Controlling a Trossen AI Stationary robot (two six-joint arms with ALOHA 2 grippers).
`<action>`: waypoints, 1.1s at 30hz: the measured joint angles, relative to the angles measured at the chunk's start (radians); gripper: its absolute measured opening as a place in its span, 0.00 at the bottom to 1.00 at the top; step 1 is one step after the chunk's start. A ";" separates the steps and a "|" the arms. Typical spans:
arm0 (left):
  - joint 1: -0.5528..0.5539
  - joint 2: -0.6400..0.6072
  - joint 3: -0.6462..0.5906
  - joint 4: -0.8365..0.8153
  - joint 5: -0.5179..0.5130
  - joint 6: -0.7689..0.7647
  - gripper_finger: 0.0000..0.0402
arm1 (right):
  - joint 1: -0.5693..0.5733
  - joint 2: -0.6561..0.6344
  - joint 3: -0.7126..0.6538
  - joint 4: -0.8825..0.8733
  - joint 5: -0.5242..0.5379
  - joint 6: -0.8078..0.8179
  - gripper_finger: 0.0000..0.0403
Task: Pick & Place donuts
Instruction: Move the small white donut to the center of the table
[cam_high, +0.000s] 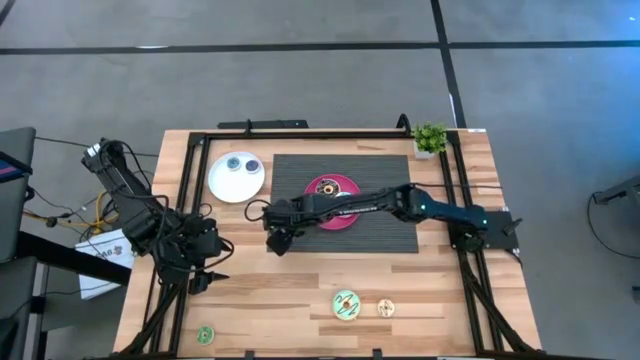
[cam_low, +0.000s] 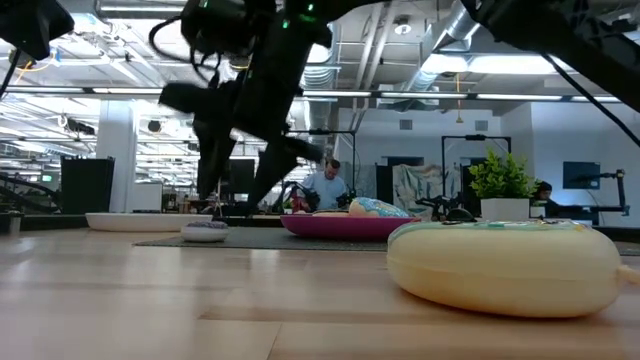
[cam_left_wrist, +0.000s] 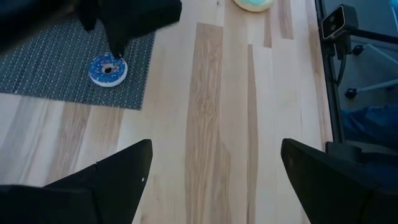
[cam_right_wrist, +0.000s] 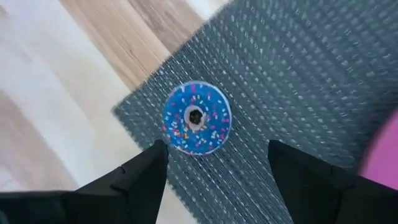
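Observation:
A small blue sprinkled donut (cam_right_wrist: 197, 124) lies flat on the near left corner of the dark mat (cam_right_wrist: 298, 74), also seen in the left wrist view (cam_left_wrist: 107, 70). My right gripper (cam_right_wrist: 217, 144) hangs open just above it, reaching in from the right across the mat (cam_high: 277, 240); I see no touch. A brown-iced donut (cam_high: 326, 187) sits on the pink plate (cam_high: 345, 190). Two tiny donuts (cam_high: 243, 164) lie on the white plate (cam_high: 222, 185). A pale green donut (cam_high: 346, 304), a tiny cream one (cam_high: 386, 308) and a tiny green one (cam_high: 204, 335) rest on bare wood. My left gripper (cam_left_wrist: 216, 146) waits open at the table's left.
A potted plant (cam_high: 430, 138) stands at the far right corner. A black frame rail (cam_high: 300, 134) runs along the table's edges. Bare wood lies between the mat and the near edge. A person (cam_low: 325, 185) sits in the room beyond the table.

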 joint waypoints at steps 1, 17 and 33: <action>0.000 0.000 0.000 0.000 0.000 0.001 0.87 | 0.001 -0.015 0.000 -0.012 0.001 -0.008 0.66; 0.000 0.000 0.000 -0.003 -0.051 0.006 0.87 | 0.260 -0.182 0.001 -0.527 0.097 0.032 0.65; 0.000 0.000 0.000 0.000 -0.119 -0.009 0.87 | 0.417 -0.372 -0.394 -0.494 -0.023 0.294 0.56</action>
